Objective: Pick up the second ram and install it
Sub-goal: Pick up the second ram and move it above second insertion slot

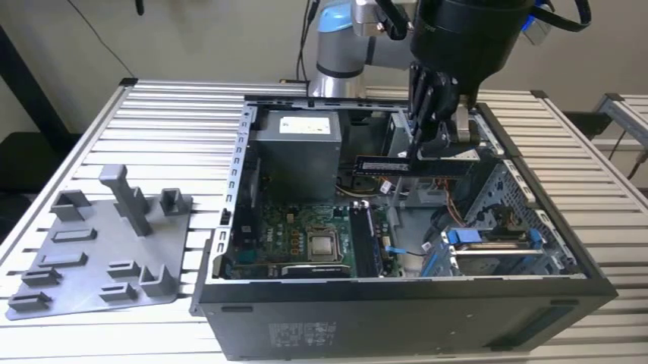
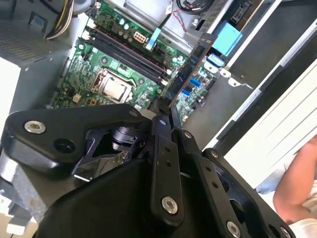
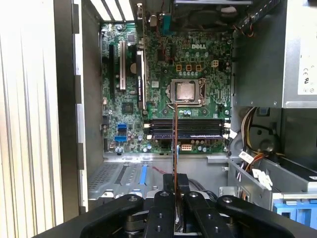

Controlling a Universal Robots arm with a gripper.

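End effector (image 1: 444, 148) clamps the second ram (image 1: 397, 164) level, its long axis apparently crosswise to the memory slots (image 3: 185, 128) below.

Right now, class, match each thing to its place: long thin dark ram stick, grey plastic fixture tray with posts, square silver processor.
1. long thin dark ram stick
2. grey plastic fixture tray
3. square silver processor

A. flat on the slatted table
B. on the green motherboard
C. clamped in the gripper over the open case

Pairs: 1-C, 2-A, 3-B
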